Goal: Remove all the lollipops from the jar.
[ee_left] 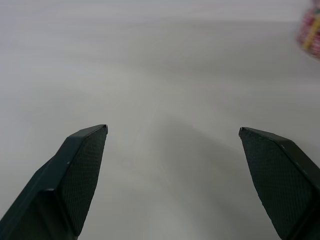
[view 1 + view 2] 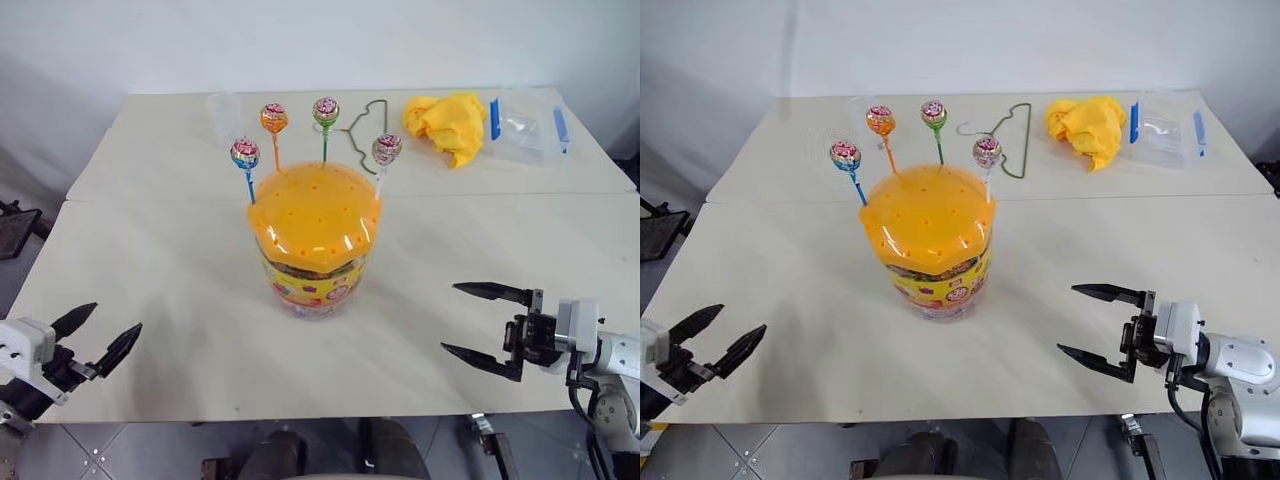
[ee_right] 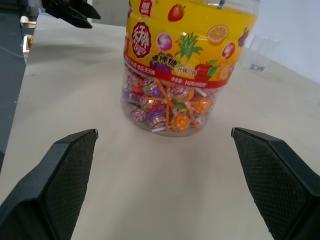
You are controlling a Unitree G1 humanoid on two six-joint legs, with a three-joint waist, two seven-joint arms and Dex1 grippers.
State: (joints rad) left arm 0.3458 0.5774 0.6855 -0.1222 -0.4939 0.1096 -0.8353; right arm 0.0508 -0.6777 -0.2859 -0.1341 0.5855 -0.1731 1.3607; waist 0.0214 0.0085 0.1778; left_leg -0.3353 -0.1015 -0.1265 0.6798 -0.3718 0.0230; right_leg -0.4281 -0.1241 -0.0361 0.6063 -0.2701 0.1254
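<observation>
The jar (image 2: 313, 240), a clear tub with an orange domed lid and a yellow label, stands upright in the middle of the table. Several lollipops are stuck in the lid: one on a blue stick (image 2: 245, 153), one on orange (image 2: 274, 117), one on green (image 2: 326, 110), one on white (image 2: 387, 149). More wrapped candies fill the jar's bottom (image 3: 170, 112). My left gripper (image 2: 112, 320) is open near the table's front left edge, well away from the jar. My right gripper (image 2: 450, 318) is open to the jar's right, pointing at it, with a gap between them.
At the back of the table (image 2: 180, 300) lie a wire hanger (image 2: 365, 125), a crumpled yellow cloth (image 2: 447, 120), a clear bag with blue strips (image 2: 527, 122) and a small clear cup (image 2: 222, 110). A seam crosses the table behind the jar.
</observation>
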